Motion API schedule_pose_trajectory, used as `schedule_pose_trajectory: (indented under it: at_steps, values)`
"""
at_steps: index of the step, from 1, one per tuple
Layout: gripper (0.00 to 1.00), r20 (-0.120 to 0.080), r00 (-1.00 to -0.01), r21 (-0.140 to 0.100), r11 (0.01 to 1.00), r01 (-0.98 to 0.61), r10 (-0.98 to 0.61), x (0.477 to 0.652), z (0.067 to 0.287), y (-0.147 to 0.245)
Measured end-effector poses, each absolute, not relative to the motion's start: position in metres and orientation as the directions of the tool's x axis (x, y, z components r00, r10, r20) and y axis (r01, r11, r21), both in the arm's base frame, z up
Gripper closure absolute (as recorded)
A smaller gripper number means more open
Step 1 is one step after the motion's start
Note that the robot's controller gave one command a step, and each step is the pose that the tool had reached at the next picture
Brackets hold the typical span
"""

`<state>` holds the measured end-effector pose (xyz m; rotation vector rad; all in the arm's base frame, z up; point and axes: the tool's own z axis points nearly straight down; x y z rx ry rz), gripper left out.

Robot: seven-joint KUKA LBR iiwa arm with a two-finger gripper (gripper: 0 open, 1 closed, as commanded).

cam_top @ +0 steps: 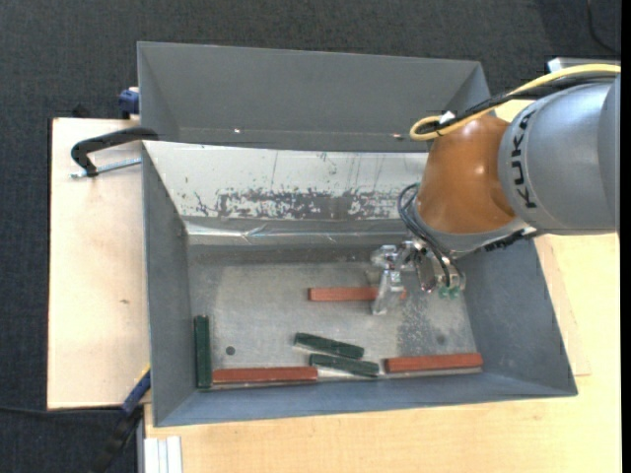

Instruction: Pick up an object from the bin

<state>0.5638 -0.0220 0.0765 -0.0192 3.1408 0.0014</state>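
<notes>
The gripper (386,294) is hanging over the right end of the red strip (340,295) lying mid-floor in the bin (163,264), grip state indiscernible; the strip is appearing thin, stiff and light, best nipped across its narrow width.

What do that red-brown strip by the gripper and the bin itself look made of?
Red-brown strip: flat, matte, even colour, likely painted wood or plastic; can't tell which. Bin: grey sheet metal, far wall shiny and scratched.
</notes>
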Motion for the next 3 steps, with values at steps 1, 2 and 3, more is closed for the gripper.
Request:
schedule_pose_trajectory:
  at_steps: [1, 2, 3]
  values:
    - [1.00, -0.001, -1.000, 0.001, 1.000, -0.012, -0.012, 0.564, 0.076, -0.022]
    - [1.00, -0.005, -0.999, 0.001, 0.999, -0.048, -0.048, 0.542, 0.201, -0.002]
    - [1.00, -0.005, -0.999, 0.000, 0.999, -0.048, -0.048, 0.542, 0.201, -0.002]
